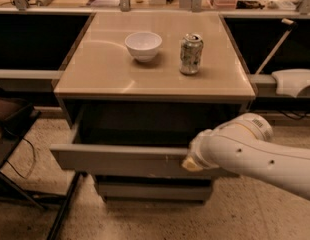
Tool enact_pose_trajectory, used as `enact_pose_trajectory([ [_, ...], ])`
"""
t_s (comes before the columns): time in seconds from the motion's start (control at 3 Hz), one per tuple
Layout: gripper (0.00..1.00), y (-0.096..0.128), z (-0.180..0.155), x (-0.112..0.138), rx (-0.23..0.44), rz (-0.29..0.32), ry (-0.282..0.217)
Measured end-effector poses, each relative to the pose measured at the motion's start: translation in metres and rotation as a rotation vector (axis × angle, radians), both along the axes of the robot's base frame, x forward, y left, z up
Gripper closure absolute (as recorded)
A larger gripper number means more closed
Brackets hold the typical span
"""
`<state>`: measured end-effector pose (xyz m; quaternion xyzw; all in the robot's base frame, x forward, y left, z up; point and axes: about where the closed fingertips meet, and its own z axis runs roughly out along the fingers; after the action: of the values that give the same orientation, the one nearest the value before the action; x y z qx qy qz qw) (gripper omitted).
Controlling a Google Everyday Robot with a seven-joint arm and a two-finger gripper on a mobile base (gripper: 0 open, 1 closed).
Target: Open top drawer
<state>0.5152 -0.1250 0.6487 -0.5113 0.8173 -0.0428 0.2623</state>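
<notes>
- Trouble from here, as you judge it?
- Slipping, mostly. The pincer [189,164] sits at the upper lip of the top drawer [115,160], toward its right end, below the near right corner of the surface [95,79]. The wrist hides it, so I cannot tell whether it is clenched on the lip or released. With a handleless front, a shallow hold could slide off if the arm [255,154] draws back at an angle.
- Anything else?
- The pull is off centre, so the drawer might skew and bind in its runners. A jerk could also rock the can [191,54], which stands upright beside the bowl [143,45], both nearer the near edge than the far one.
- And the drawer itself?
- Wide, grey, flat-fronted, no handle. It juts well out from under the near edge, with a dark gap behind the panel; nothing inside shows. I would call it largely open. The lower drawer [155,190] beneath sits back in the cabinet.
</notes>
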Motion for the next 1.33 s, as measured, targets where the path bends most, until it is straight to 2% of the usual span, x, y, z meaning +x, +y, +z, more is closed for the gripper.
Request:
enact_pose_trajectory([
  [0.33,1.0,0.0,0.002,0.0,0.0,0.0,0.0],
  [0.67,1.0,-0.003,0.001,-0.018,0.001,-0.017,-0.01],
  [1.0,1.0,-0.003,0.002,-0.019,0.001,-0.017,-0.01],
  [1.33,1.0,-0.006,0.001,-0.031,0.002,-0.029,-0.017],
])
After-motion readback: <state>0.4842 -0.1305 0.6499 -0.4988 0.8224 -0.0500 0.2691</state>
